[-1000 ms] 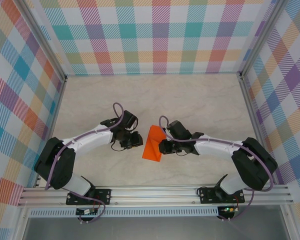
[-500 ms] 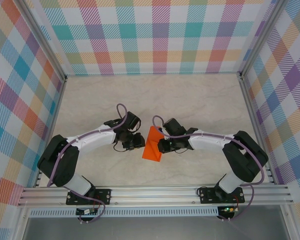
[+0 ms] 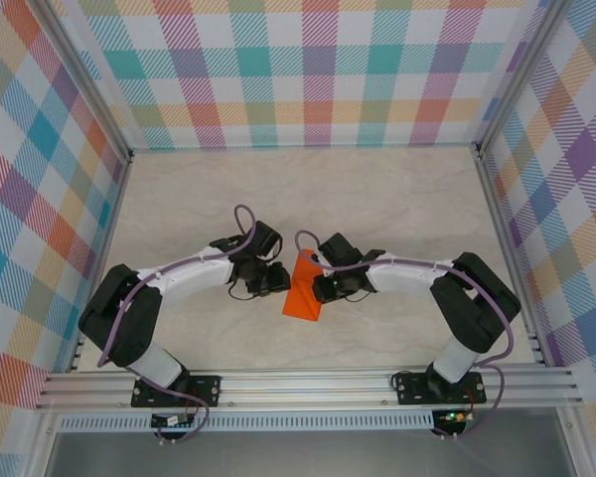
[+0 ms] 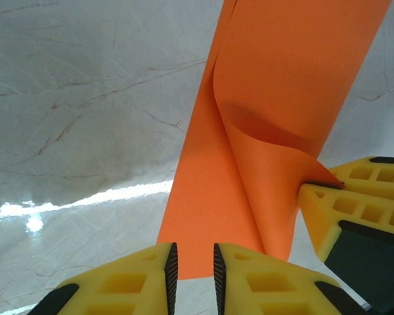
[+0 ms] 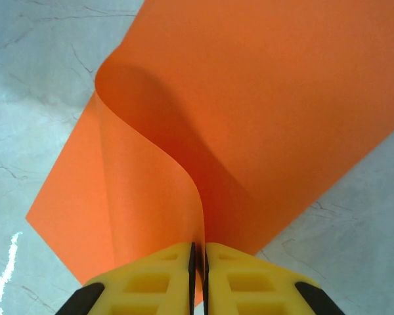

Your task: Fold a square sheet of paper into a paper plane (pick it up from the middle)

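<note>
Orange sheet of paper [image 3: 300,303] lies on the pale marbled surface [image 3: 377,199] in the top view, near the front and midway between the two arms. The left gripper [image 3: 275,280] sits just beside the sheet's left edge. The right gripper [image 3: 316,288] reaches over the sheet's right part.

Left wrist view: the sheet of paper [image 4: 282,79] runs away from the camera across the surface [image 4: 85,98]. Its near edge lies at the tips of the left gripper [image 4: 192,266], whose yellow jaws stand slightly apart with a narrow gap and nothing clamped between them. At the right, the right gripper [image 4: 308,186] pinches a raised flap of the sheet.

Right wrist view: the right gripper [image 5: 197,252] has its jaws pressed together on the curled-up edge of the sheet [image 5: 262,98]. The flap curves up off the flat layer beneath, which rests on the surface [image 5: 26,65].
</note>
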### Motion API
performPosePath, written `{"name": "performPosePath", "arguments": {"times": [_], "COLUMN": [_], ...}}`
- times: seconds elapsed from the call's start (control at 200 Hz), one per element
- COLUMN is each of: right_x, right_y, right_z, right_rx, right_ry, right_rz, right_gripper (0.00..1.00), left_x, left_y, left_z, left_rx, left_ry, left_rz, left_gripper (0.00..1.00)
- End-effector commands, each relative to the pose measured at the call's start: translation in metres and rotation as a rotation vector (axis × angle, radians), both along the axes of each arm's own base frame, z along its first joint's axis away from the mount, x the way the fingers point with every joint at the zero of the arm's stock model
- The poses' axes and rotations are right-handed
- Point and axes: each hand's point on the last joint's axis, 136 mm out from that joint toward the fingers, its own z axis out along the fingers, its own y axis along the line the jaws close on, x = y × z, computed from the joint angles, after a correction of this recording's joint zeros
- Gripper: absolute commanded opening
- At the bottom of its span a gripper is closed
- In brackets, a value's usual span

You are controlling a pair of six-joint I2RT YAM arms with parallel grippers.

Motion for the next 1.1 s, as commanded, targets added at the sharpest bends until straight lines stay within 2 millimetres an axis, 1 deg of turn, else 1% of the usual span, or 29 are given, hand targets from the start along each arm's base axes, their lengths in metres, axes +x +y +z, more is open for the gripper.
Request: {"name": "performPosePath", "arguments": {"times": [0.0,0.305,0.555,0.615,0.635,0.71,0.93,1.095], "right_x": [0.008,0.008,0.005,0.005,0.005,0.004,0.005,0.003], "right_y": [0.0,-0.001,-0.004,-0.006,-0.006,-0.007,-0.008,-0.009], "right_z": [0.002,-0.001,-0.006,-0.008,-0.008,-0.009,-0.012,-0.015], "right_rx": [-0.019,-0.017,-0.033,-0.036,-0.036,-0.036,-0.04,-0.044], "right_ry": [-0.023,-0.021,-0.01,-0.009,-0.01,-0.008,-0.006,0.002], "right_rz": [0.011,0.003,-0.007,-0.014,-0.015,-0.019,-0.027,-0.029], "right_gripper": [0.13,0.14,0.14,0.14,0.14,0.14,0.14,0.14], "left_x": [0.002,0.003,0.008,0.007,0.012,0.014,0.015,0.016], "left_y": [-0.009,-0.016,-0.026,-0.025,-0.029,-0.031,-0.04,-0.046], "left_z": [0.001,-0.001,0.0,-0.002,0.0,-0.001,-0.001,-0.005], "left_rx": [-0.025,-0.059,-0.124,-0.123,-0.143,-0.157,-0.213,-0.248], "left_ry": [-0.003,0.007,0.009,0.023,0.001,0.005,0.019,0.038], "left_rz": [0.007,0.013,0.059,0.076,0.079,0.088,0.105,0.12], "left_gripper": [0.24,0.23,0.18,0.17,0.17,0.16,0.14,0.13]}}
